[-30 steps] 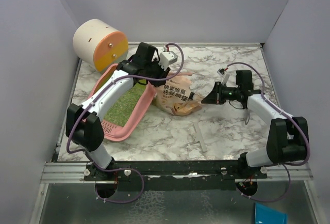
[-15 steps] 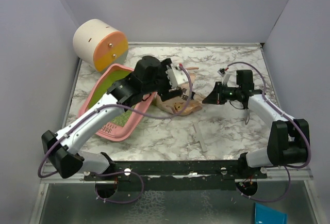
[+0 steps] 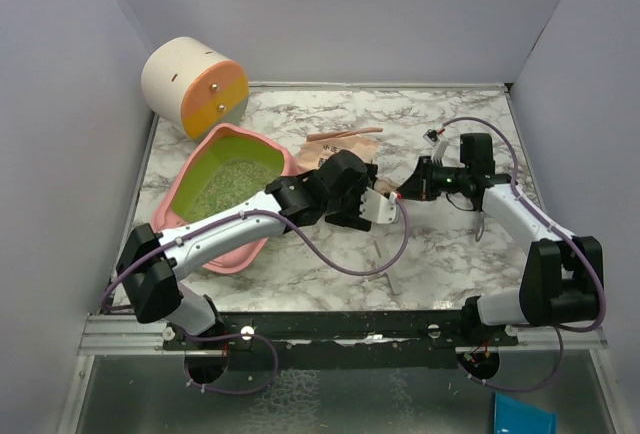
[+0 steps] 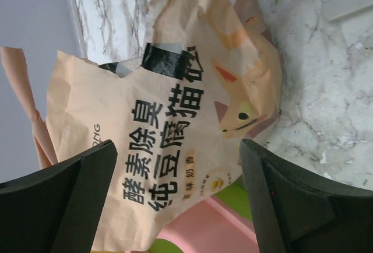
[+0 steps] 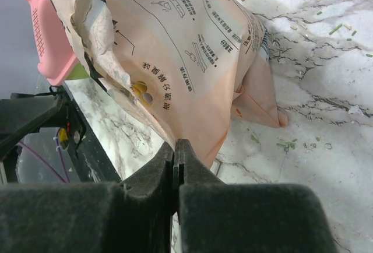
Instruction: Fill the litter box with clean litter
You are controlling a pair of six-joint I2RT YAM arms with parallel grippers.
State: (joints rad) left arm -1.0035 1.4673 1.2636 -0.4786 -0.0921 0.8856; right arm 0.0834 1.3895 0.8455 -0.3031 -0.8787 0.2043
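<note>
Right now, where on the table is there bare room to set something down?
Free: the marble table's far right corner, behind the right gripper, and the near edge right of the litter box, save a thin white strip. Crowded: the middle, left gripper over the paper litter bag.

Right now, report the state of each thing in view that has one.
litter box, partly filled
clean litter, loose in the litter box
paper bag, crumpled, on the table
left end effector, open, over the paper bag
right end effector, shut on the paper bag
</note>
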